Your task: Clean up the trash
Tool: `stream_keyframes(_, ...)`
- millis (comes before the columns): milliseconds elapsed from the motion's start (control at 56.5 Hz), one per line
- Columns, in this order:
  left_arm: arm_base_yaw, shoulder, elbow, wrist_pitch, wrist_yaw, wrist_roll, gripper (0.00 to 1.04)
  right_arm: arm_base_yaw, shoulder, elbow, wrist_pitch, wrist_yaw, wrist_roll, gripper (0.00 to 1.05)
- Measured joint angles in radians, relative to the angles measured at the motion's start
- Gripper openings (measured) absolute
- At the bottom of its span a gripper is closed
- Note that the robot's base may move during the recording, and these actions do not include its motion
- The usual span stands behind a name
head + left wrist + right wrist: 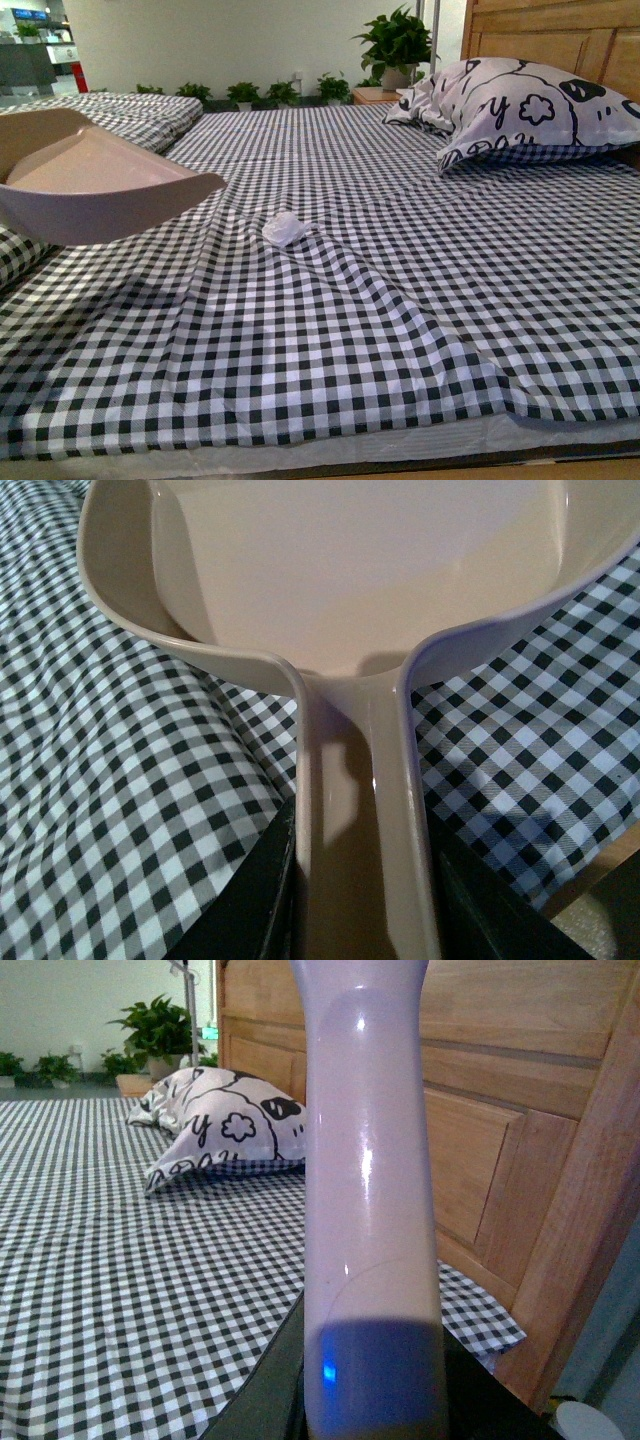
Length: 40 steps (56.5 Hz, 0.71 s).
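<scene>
The trash, a small white crumpled scrap, lies on the black-and-white checked bed cover near its middle. A beige dustpan hovers above the cover at the left, its open mouth toward the scrap but apart from it. In the left wrist view my left gripper is shut on the dustpan's handle, dark fingers on both sides. My right gripper is shut on the pale brush handle, which stands upright near the headboard. Neither arm shows in the front view.
A white pillow with black cartoon print leans at the back right against a wooden headboard. Potted plants line the far wall. A checked quilt lies bunched along the left side of the bed. The cover's front edge is close.
</scene>
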Motion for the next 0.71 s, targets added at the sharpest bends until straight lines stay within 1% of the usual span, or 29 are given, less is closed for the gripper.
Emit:
stream_keyframes(159, -0.038, 0.108, 0.102, -0.032, 0.055, 0.039, 0.28, 0.000, 0.000, 0.000, 0.000, 0.000, 0.000, 0.19)
stream_keyframes(283, -0.056, 0.191, 0.177, -0.068, 0.062, 0.073, 0.28, 0.000, 0.000, 0.000, 0.000, 0.000, 0.000, 0.19)
stream_keyframes(442, -0.058, 0.319, 0.272, -0.151, 0.081, 0.102, 0.28, 0.000, 0.000, 0.000, 0.000, 0.000, 0.000, 0.19)
stream_keyframes(708, -0.062, 0.435, 0.383, -0.180, 0.106, 0.100, 0.28, 0.000, 0.000, 0.000, 0.000, 0.000, 0.000, 0.19)
